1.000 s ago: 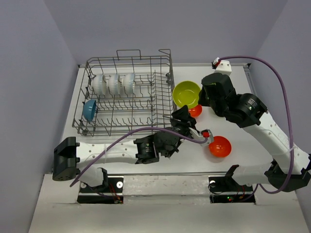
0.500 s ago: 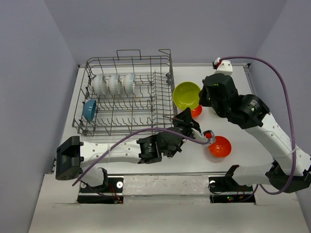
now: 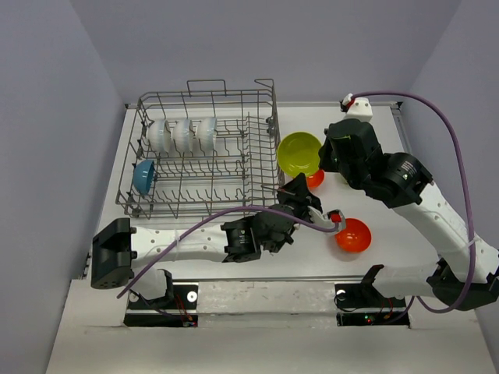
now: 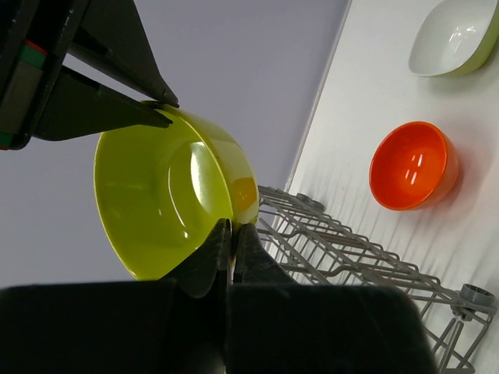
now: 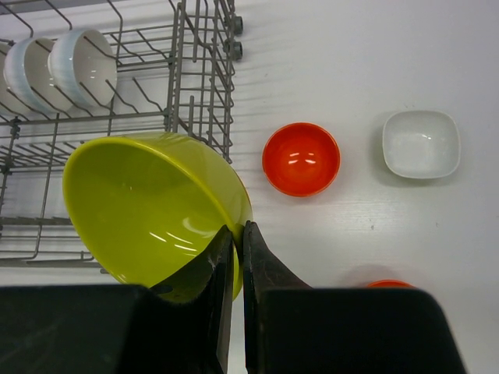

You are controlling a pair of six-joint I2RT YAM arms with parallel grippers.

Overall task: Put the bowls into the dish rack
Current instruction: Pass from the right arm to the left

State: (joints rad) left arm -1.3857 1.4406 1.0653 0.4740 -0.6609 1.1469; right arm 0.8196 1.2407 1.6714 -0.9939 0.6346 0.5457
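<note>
White tabletop (image 3: 312, 257), lavender-grey walls (image 3: 273, 39) boxing it in on the left, right and far sides, and all eyes on the right claw (image 5: 236, 234). Its fingers are clamped on the rim of the yellow-green bowl (image 3: 300, 152), with the bowl's wall wedged in the slit between them. The bowl is up off the table and tipped so its hollow faces back toward the arms.

To that claw's left stands the dish rack (image 3: 210, 183), and the held bowl is near its right-hand wall. Far left of the claw, three white bowls (image 3: 183, 134) sit on edge in a row inside the rack, and a blue bowl (image 3: 143, 176) rests at its left end.

Past the right claw's fingertips on the table are an orange bowl (image 5: 301, 159) and, further right, a pale squarish bowl (image 5: 421, 144), both upright. A second orange bowl (image 3: 352, 235) sits to the right of the left claw (image 4: 231, 234), nearer the bases.

The left claw sits at the held bowl's lower rim with its fingers pressed to a hairline gap. Whether the rim is caught there, I cannot tell. A purple cable (image 3: 437, 109) arcs over the right arm.
</note>
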